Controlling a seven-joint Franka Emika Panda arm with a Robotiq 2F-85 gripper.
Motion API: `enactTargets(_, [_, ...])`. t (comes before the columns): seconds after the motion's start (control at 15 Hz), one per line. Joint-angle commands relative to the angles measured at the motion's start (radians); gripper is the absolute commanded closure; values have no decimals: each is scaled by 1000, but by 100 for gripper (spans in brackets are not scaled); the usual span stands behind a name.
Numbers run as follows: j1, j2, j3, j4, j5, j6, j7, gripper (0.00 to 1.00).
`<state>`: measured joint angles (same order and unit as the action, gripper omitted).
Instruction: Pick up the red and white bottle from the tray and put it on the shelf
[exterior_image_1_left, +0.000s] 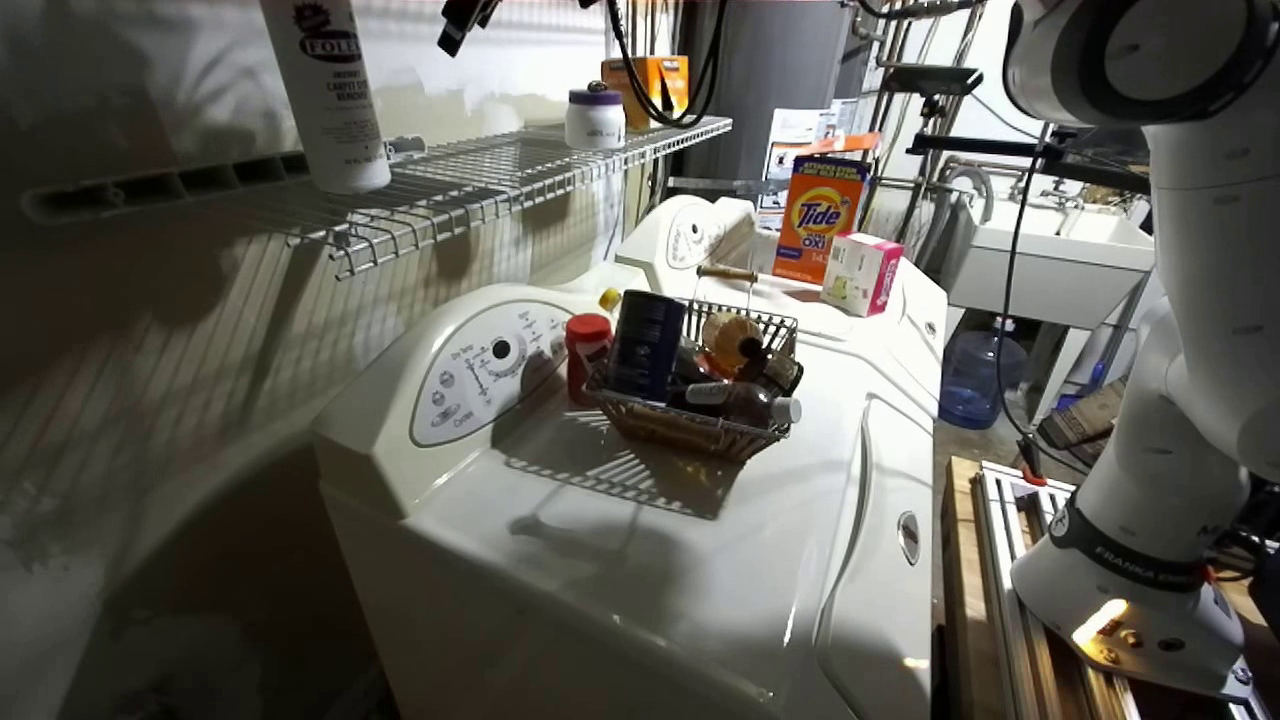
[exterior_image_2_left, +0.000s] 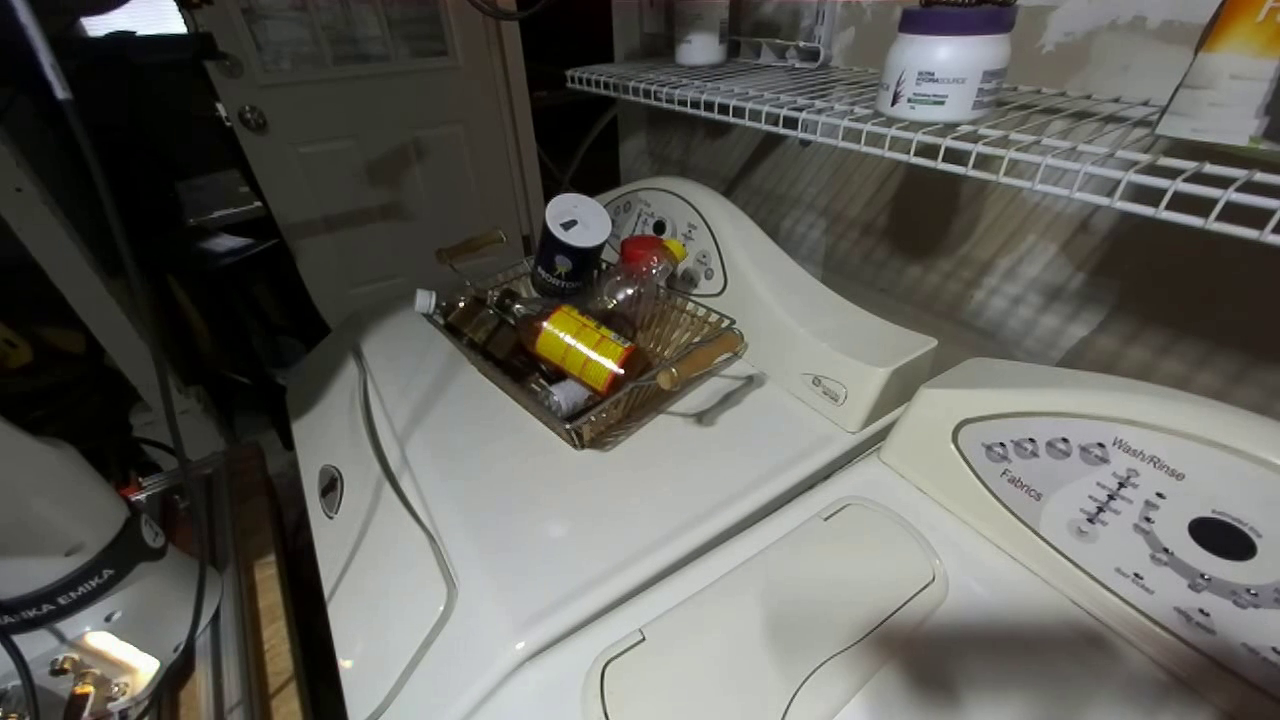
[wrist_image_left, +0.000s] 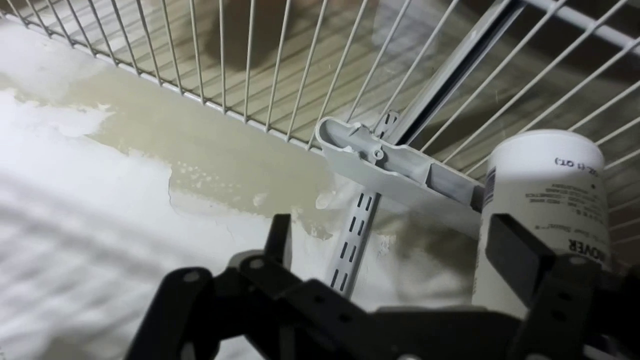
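A small red bottle with a red lid and pale label marks (exterior_image_1_left: 588, 358) shows in an exterior view, by a corner of the wire tray (exterior_image_1_left: 730, 440). A red lid (exterior_image_2_left: 642, 250) shows at the far rim of the tray (exterior_image_2_left: 610, 425) in an exterior view, behind a clear bottle. I cannot tell whether the red bottle stands inside the tray or beside it. The white wire shelf (exterior_image_1_left: 500, 180) also shows in the wrist view (wrist_image_left: 280, 65). My gripper (wrist_image_left: 400, 250) is open and empty, high by the shelf. A tall white bottle (wrist_image_left: 545, 200) stands on the shelf near its right finger.
The tray holds a dark blue salt can (exterior_image_1_left: 648, 345) and several bottles. On the shelf are a purple-lidded jar (exterior_image_2_left: 945, 65) and an orange carton (exterior_image_1_left: 648, 85). A grey bracket (wrist_image_left: 400, 175) sits by the wall. A Tide box (exterior_image_1_left: 820, 220) stands on the machines.
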<state>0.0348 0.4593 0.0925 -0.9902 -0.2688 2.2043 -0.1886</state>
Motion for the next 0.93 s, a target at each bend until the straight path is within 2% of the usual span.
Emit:
enactTargets(0.0, [9,-73,-3,-28,-4,-166,-5,0])
enactTargets(0.2, [2,-144,16,-78,29,-355,-39,0])
enactTargets(0.4, [-9,-202,47,-120,112,-497,-69,0])
enactTargets(0.6, [1,-243,54,-174,131,-622,-69,0])
enactTargets(0.73, [3,-263,56,-230,120,-676,-67,0])
enactTargets(0.87, [-1,-269,58,-282,129,-679,-75,0])
